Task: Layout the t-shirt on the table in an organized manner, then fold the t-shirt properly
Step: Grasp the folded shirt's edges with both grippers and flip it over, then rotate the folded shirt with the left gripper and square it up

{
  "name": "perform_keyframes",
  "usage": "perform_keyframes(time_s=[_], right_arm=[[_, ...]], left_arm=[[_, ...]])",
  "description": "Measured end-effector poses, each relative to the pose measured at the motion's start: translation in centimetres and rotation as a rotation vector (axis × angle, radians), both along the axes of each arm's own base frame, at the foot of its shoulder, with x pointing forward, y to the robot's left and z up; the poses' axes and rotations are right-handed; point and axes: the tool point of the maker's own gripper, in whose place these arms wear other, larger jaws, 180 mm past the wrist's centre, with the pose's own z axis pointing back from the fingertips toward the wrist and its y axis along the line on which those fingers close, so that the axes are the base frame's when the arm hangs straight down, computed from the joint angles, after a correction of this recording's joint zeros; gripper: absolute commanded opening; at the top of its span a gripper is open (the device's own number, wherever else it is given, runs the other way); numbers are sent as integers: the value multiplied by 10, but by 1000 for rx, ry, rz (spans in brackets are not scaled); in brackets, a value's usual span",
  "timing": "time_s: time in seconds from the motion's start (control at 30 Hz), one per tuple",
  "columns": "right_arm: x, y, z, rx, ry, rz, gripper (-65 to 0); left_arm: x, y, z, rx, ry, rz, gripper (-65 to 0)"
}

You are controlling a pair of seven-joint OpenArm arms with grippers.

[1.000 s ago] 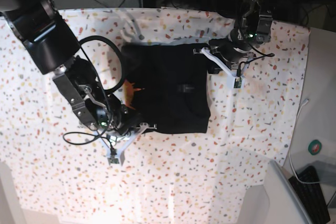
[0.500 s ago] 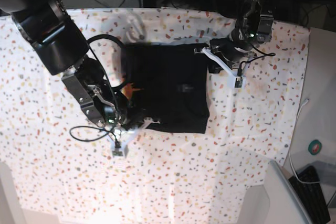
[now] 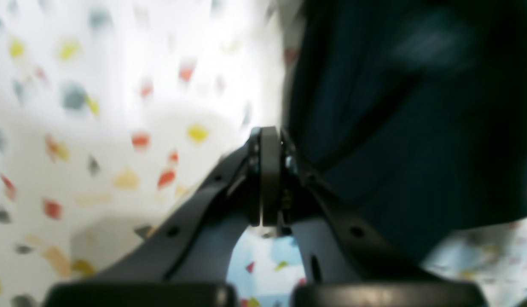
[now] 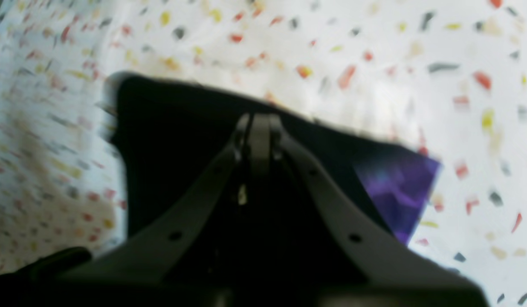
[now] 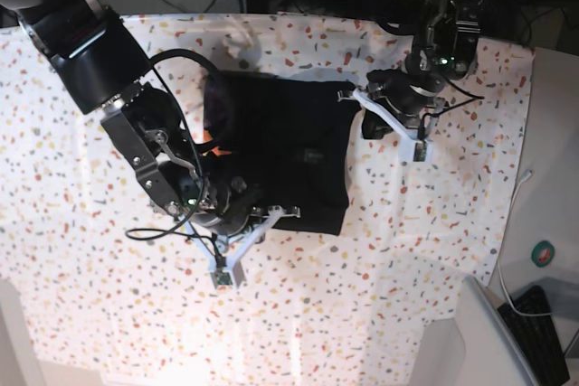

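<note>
T-shirt about as wide as before

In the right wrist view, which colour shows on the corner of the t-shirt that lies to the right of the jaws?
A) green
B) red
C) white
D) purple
D: in the right wrist view the black t-shirt has a purple printed patch at its right corner, next to the flecked table.
</note>
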Motion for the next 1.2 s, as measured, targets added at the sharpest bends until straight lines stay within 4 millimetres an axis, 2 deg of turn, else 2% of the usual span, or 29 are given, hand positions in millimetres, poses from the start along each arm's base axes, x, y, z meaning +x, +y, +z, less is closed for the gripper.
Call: perform_keyframes(time_s=[0.07, 0.17, 0.2, 0.27, 0.3, 0.37, 0.4, 0.43, 0.6, 0.67, 0.83, 0.9, 1.0, 1.13, 1.2], right_arm=[[1, -3, 6, 3, -7, 7, -650], [0, -19, -2, -30, 2, -12, -650], [-2, -21, -5, -35, 10, -14, -650], [-8, -24, -12, -41, 32, -13, -650], [-9, -26, -13, -44, 32, -16, -650], [-10, -28, -15, -48, 34, -16, -650], [-11, -28, -15, -46, 33, -17, -650], [-11, -29, -16, -49, 34, -18, -650], [-18, -50, -27, -87, 51, -29, -650], [-20, -61, -31, -109, 62, -36, -650], [-18, -71, -30, -97, 58, -66, -650], [-19, -84, -32, -72, 68, -120, -650], [-21, -114, -36, -73, 83, -206, -650], [-25, -130, -34, -45, 83, -266, -650], [-29, -140, -24, -31, 57, -283, -650]], left_arm=[[4, 5, 29, 14, -13, 1, -650], [16, -1, 65, -2, -23, 5, -650], [24, -6, 72, -16, -29, -3, -650], [36, -17, 70, -55, 22, -22, -650], [44, -17, 64, -71, 36, -11, -540], [49, -7, 45, -70, 94, 33, -207], [47, -3, 34, -57, 127, 41, -74], [44, -3, 25, -62, 158, 40, 0], [46, -28, 7, -98, 161, -114, 0], [51, -28, -1, -117, 137, -98, 0], [42, -22, -35, -131, 210, -60, 0], [50, -24, -37, -148, 211, -54, 0], [57, -38, -39, -143, 215, -90, 0], [56, -57, -40, -140, 217, -151, 0], [55, -59, -41, -146, 222, -155, -132]])
